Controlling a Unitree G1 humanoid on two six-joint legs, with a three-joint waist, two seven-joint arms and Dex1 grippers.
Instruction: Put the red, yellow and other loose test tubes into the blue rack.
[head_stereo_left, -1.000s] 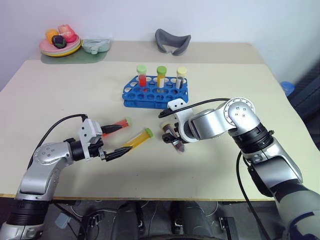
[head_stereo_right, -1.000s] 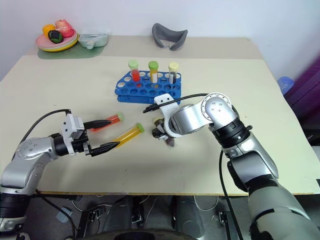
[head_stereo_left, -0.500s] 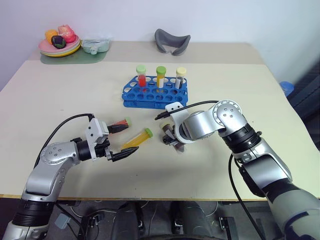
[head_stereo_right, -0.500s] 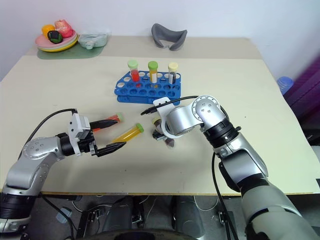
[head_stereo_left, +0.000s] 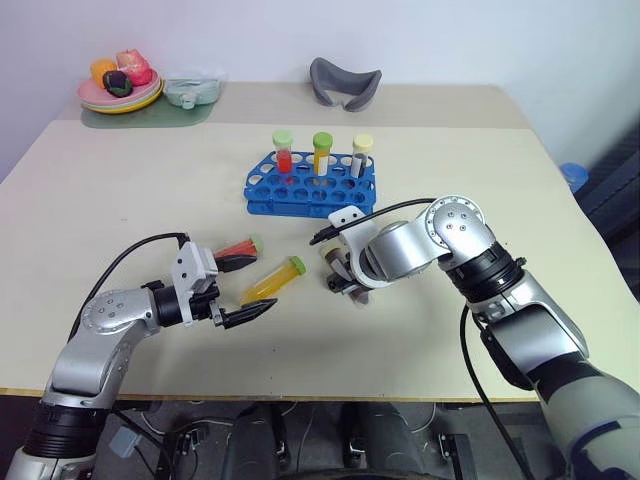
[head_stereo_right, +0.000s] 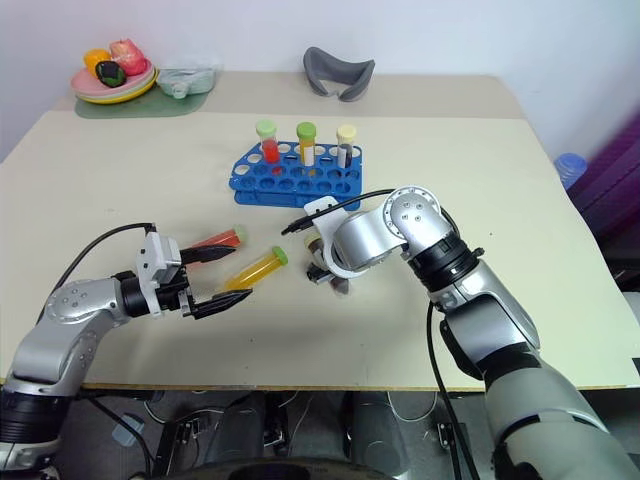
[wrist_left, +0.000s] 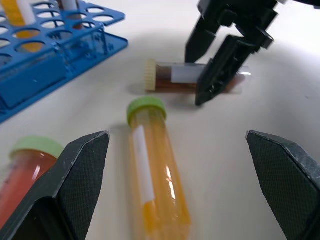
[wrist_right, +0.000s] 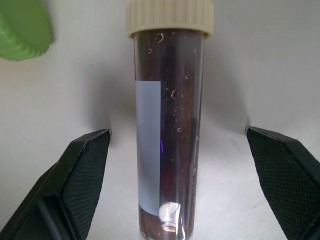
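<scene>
The blue rack (head_stereo_left: 310, 190) stands mid-table with three capped tubes upright in its back row. Three loose test tubes lie in front of it. The red one (head_stereo_left: 238, 246) is on the left, the yellow one (head_stereo_left: 275, 280) in the middle and the dark brown one (wrist_right: 167, 125) on the right. My left gripper (head_stereo_left: 258, 285) is open and low over the table, its fingers either side of the yellow tube's (wrist_left: 155, 180) tip end. My right gripper (head_stereo_left: 345, 278) points down, open, with the brown tube (wrist_left: 185, 77) lying between its fingers (wrist_right: 85, 170).
At the back left a plate of toy food (head_stereo_left: 120, 90) rests on a green mat beside a clear container (head_stereo_left: 193, 92). A grey curved object (head_stereo_left: 345, 82) lies at the back centre. The table's front edge runs just below my arms.
My right arm's elbow has swung a little to the left while its gripper stays over the brown tube. The left gripper and all tubes have hardly moved.
</scene>
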